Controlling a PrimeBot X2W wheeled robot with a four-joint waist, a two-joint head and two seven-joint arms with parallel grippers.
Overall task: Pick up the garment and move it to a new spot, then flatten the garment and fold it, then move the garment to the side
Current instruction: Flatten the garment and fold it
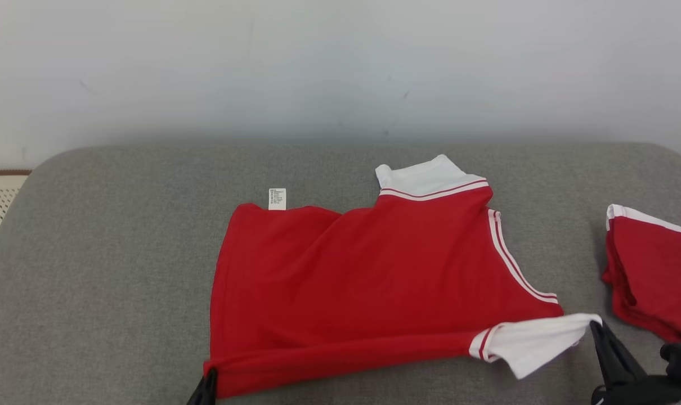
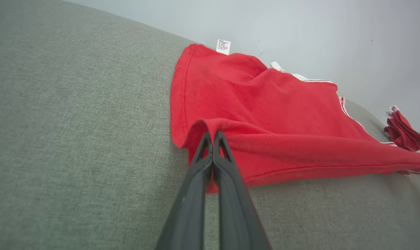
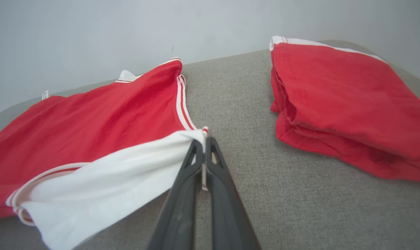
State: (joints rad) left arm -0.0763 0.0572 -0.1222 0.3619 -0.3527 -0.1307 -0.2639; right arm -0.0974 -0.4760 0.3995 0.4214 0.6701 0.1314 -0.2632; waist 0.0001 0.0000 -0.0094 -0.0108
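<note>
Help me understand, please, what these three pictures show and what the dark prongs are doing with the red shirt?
They come from a two-armed robot. One camera sits on its head looking down at a grey cushioned surface; the other two ride on its wrists, each looking along its own pincer. The left pincer is shut on the near bottom corner of the red shirt. The right pincer is shut on the shirt's white sleeve. The shirt lies spread, its other white sleeve toward the wall, a small label at its far edge. To the robot's right lies a separate folded red garment.
</note>
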